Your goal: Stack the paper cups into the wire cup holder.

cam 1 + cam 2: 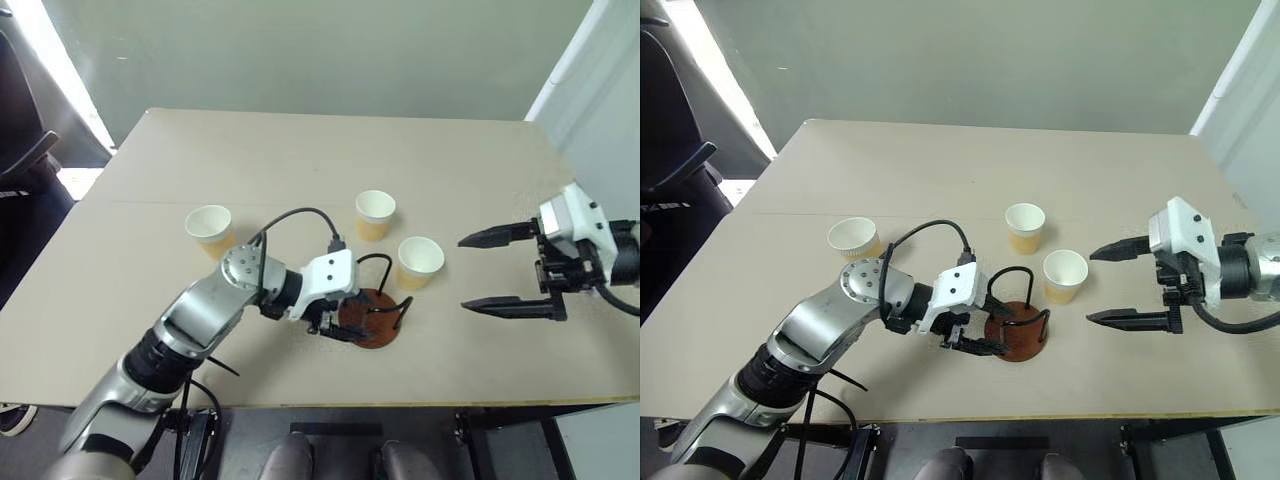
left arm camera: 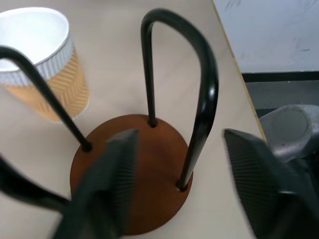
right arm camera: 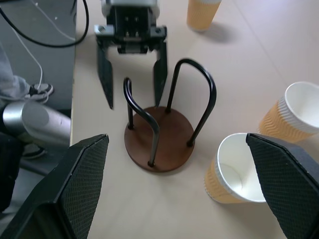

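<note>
The left claw (image 1: 975,335) is spread, pinching nothing; its two black fingers (image 3: 104,74) reach to the near-left side of the holder (image 1: 1018,335), one finger close against a wire loop, the other off to the side, and whether either touches the wire cannot be told; the right claw (image 1: 1127,283) is spread wide and empty, hanging above the tabletop (image 1: 300,160) toward its right edge, fingers pointing left at the cups, well apart from them.

The holder stands upright near the near edge, about midway along it; black wire loops (image 3: 192,94) rise from a round reddish-brown base (image 2: 149,174); no cup sits inside it.

Three cups stand upright on the tabletop, mouths up, tan outside and white inside; the right cup (image 1: 420,262) is just beside the holder on its far-right side, apart from the wire; the middle cup (image 1: 375,214) is a little farther toward the far edge, near the right cup but not touching it; the left cup (image 1: 210,231) stands well apart toward the left edge, beyond the left arm.

A black cable (image 1: 300,215) arches over the left wrist.
</note>
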Controlling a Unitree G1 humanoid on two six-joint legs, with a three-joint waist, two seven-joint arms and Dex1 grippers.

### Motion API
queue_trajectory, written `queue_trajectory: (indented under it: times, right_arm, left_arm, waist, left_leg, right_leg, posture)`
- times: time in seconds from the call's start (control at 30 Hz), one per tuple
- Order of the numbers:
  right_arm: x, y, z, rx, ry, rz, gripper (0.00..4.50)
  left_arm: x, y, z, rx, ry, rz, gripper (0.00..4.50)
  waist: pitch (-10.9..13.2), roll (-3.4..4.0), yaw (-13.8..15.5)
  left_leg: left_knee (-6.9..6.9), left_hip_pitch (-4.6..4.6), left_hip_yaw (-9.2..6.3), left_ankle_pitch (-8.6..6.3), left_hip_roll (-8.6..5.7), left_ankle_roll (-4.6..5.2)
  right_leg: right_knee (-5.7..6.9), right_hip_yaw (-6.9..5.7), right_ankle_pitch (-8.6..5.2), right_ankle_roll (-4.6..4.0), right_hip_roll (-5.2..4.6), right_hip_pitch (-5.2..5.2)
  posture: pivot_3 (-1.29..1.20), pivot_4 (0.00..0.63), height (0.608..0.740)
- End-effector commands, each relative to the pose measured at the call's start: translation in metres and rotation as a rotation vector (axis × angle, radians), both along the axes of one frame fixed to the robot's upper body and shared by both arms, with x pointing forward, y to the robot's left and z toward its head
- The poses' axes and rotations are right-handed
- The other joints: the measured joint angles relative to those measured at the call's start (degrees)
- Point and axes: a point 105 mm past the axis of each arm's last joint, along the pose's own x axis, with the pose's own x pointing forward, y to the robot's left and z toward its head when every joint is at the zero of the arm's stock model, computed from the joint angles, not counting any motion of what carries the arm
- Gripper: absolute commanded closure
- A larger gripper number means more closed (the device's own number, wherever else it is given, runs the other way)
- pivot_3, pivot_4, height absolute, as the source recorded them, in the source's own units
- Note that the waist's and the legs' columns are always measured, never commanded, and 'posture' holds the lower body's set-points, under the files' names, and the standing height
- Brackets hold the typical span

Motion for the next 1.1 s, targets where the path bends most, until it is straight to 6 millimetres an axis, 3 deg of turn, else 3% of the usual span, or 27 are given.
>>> queue_trajectory:
  times: [0.03, 0.23, 0.4, 0.67, 0.8, 0.9, 1.0, 1.1]
  right_arm:
    - [0.01, -0.001, 0.002, -0.061, -0.06, -0.006, 0.0]
    - [0.041, 0.003, -0.02, -0.179, -0.08, 0.021, 0.0]
    - [0.058, 0.006, -0.033, -0.219, -0.066, 0.079, 0.0]
    - [0.077, 0.013, -0.052, -0.325, -0.07, 0.152, 0.0]
    - [0.086, 0.018, -0.061, -0.339, -0.065, 0.168, 0.0]
    - [0.091, 0.022, -0.067, -0.344, -0.065, 0.18, 0.0]
    - [0.097, 0.024, -0.072, -0.381, -0.091, 0.19, 0.6]
    - [0.101, 0.029, -0.072, -0.385, -0.133, 0.2, 1.66]
  left_arm:
    - [-0.001, -0.002, 0.016, -0.028, -0.084, -0.003, 0.46]
    - [-0.003, 0.019, 0.032, -0.073, -0.08, 0.082, 0.46]
    - [-0.018, 0.037, 0.037, -0.104, -0.065, 0.147, 0.46]
    - [0.002, 0.11, 0.079, -0.107, -0.228, 0.481, 0.46]
    - [-0.007, 0.106, 0.103, -0.178, -0.265, 0.444, 0.46]
    - [-0.013, 0.101, 0.107, -0.189, -0.265, 0.426, 0.46]
    - [-0.015, 0.101, 0.099, -0.166, -0.248, 0.435, 0.41]
    - [-0.017, 0.1, 0.096, -0.16, -0.233, 0.433, 0.41]
  waist:
    - [0.0, 0.0, -0.02]
    - [0.0, -0.01, -0.35]
    - [0.01, 0.0, -0.65]
    - [0.01, 0.01, -0.38]
    - [0.01, 0.01, -0.21]
    - [0.01, 0.01, -0.22]
    - [0.02, 0.01, -0.27]
    - [0.02, 0.01, -0.28]
  left_leg:
    - [0.0, 0.0, 0.01, -0.01, 0.0, 0.01]
    - [-0.05, 0.02, 0.01, -0.02, 0.02, 0.03]
    - [-0.09, -0.01, 0.05, -0.03, 0.05, 0.05]
    - [-0.17, -0.04, 0.04, -0.03, 0.08, 0.03]
    - [-0.14, -0.06, 0.03, -0.05, 0.06, 0.01]
    - [-0.17, -0.07, 0.04, -0.06, 0.06, -0.02]
    - [-0.21, -0.06, 0.05, -0.08, 0.08, -0.07]
    - [-0.26, -0.07, 0.05, -0.1, 0.11, -0.12]
  right_leg:
    - [0.0, 0.01, 0.0, 0.0, 0.0, 0.0]
    - [0.02, 0.01, 0.0, 0.0, 0.0, -0.04]
    - [0.04, 0.07, 0.0, 0.0, 0.0, -0.19]
    - [0.05, 0.05, 0.02, -0.08, 0.02, -0.25]
    - [0.04, 0.02, 0.05, -0.15, -0.04, -0.25]
    - [0.07, -0.02, 0.05, -0.24, -0.05, -0.29]
    - [0.1, -0.04, 0.0, -0.34, -0.05, -0.33]
    - [0.13, -0.07, -0.03, -0.41, -0.04, -0.38]
  posture:
    - [0.0, 0.15, 0.74]
    - [0.0, 0.15, 0.74]
    - [0.0, 0.15, 0.74]
    - [0.0, 0.15, 0.74]
    - [0.0, 0.15, 0.74]
    - [0.0, 0.15, 0.74]
    - [0.0, 0.15, 0.74]
    - [0.0, 0.15, 0.74]
